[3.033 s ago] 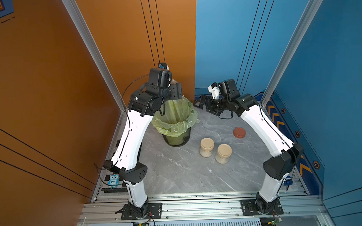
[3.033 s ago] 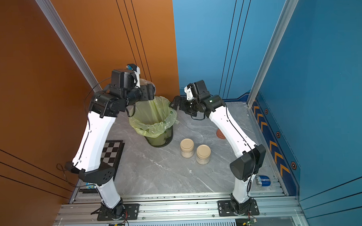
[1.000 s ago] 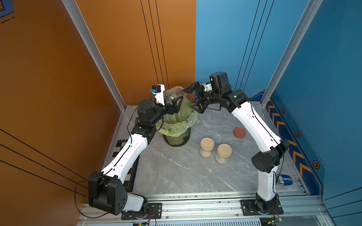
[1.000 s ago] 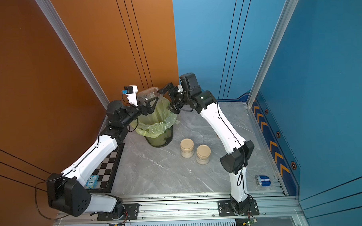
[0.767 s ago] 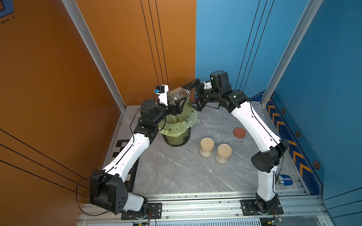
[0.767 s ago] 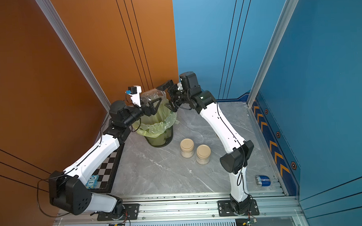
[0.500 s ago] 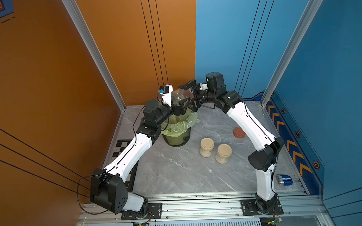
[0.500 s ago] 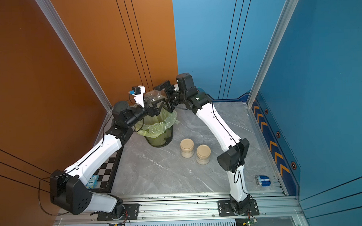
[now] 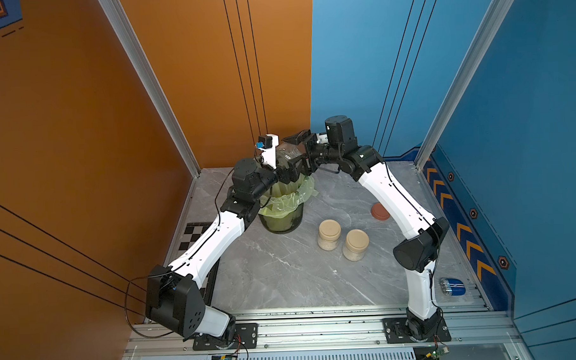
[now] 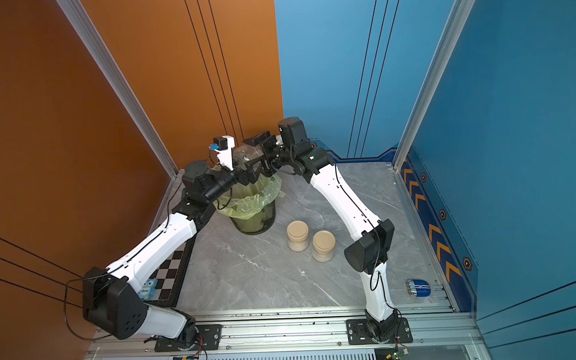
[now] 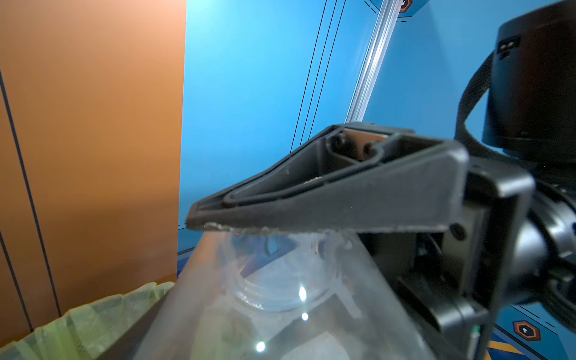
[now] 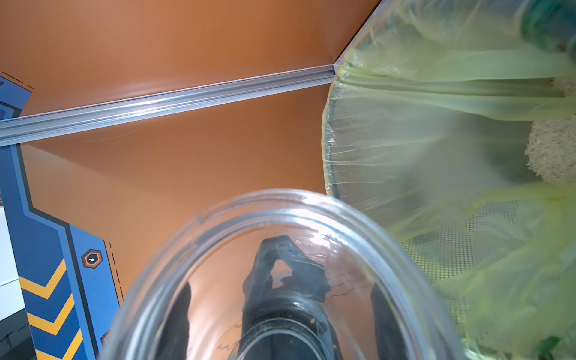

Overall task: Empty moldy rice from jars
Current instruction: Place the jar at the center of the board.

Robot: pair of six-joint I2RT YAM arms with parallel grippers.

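Observation:
An empty, lidless clear jar (image 9: 284, 154) (image 10: 244, 154) hangs on its side above the green-bagged bin (image 9: 281, 217). My left gripper (image 9: 291, 172) (image 10: 248, 174) is shut on it from the base side. My right gripper (image 9: 297, 150) (image 10: 254, 152) is shut on it from the opposite side; one right finger (image 11: 327, 202) lies along the jar wall (image 11: 280, 280). The jar's mouth (image 12: 280, 215) fills the right wrist view, with moldy rice (image 12: 551, 152) heaped in the bag beyond. Two beige-lidded jars (image 9: 329, 233) (image 9: 356, 244) of rice stand on the table.
A reddish-brown lid (image 9: 380, 211) lies on the table beside the right arm. A blue capsule-shaped object (image 9: 452, 286) sits at the front right edge. A checkerboard (image 9: 196, 233) lies along the left wall under the left arm.
My right arm swung left to the jar that the left gripper holds over the bin, and its fingers closed on the jar. The left gripper brought the jar down to meet it.

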